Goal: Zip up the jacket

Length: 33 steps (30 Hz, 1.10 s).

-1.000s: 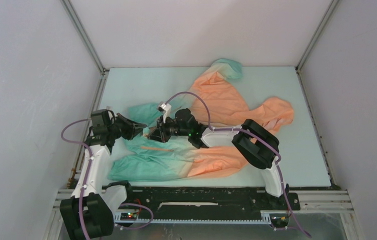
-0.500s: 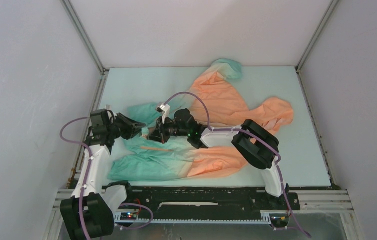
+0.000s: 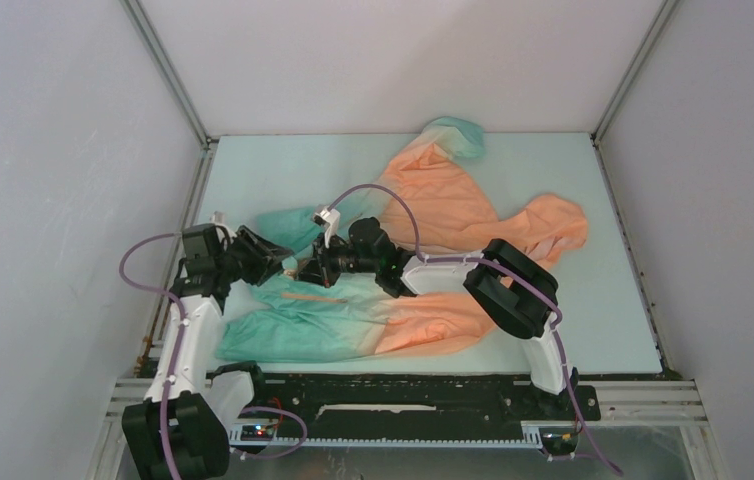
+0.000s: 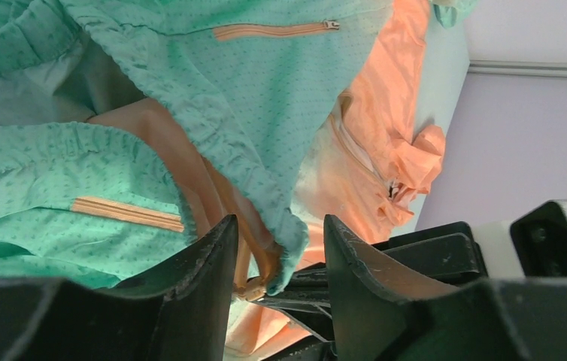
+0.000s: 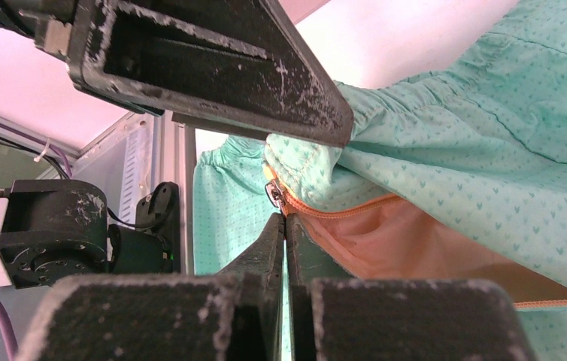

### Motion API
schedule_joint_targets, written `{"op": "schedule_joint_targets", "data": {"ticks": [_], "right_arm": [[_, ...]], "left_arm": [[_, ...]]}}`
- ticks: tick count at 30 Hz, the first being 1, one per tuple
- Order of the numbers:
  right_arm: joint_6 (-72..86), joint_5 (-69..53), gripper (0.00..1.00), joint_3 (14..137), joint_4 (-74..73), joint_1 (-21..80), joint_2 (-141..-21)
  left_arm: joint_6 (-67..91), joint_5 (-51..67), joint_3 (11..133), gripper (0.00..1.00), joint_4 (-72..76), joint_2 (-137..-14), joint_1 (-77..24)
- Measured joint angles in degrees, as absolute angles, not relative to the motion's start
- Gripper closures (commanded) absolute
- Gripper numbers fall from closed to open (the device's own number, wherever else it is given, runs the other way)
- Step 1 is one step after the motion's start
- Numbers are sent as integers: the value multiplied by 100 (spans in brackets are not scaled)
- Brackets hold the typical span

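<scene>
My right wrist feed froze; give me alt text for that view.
The right gripper, fingers pressed shut, has its tips at the orange zip end on the jacket's teal hem corner. The left gripper's finger slants across the top, its tip touching that hem.

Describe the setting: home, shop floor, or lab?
Likely a lab test cell: plain white walls in a metal frame, left arm and right arm bolted at a pale table's near edge, jacket on it.

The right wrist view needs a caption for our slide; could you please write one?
Right hand pinched shut on the jacket's teal hem at the orange zip's end, left hand's finger above.
</scene>
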<state>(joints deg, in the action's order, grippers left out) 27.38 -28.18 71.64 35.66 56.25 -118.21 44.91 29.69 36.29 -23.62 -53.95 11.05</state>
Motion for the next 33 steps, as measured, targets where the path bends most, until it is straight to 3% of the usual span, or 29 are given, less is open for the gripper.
{"op": "schedule_joint_targets", "data": {"ticks": [4,12,18,33], "right_arm": [[2738,-2821,100,7164,3566,5625,-11821],[2696,-2856,100,7236,3398,5625,-11821],[2628,-2821,100,7723,2364,5621,-11821],[1918,-3103,100,10355,-1662,5413,-12451]], "left_arm": [[4418,2954,3527,62,-2377,-5400,1100],[4230,2867,3514,98,-2342,-5402,1087],[3828,2644,3520,100,-2534,-5400,1072],[3297,2274,3520,100,-2851,-4558,1022]]}}
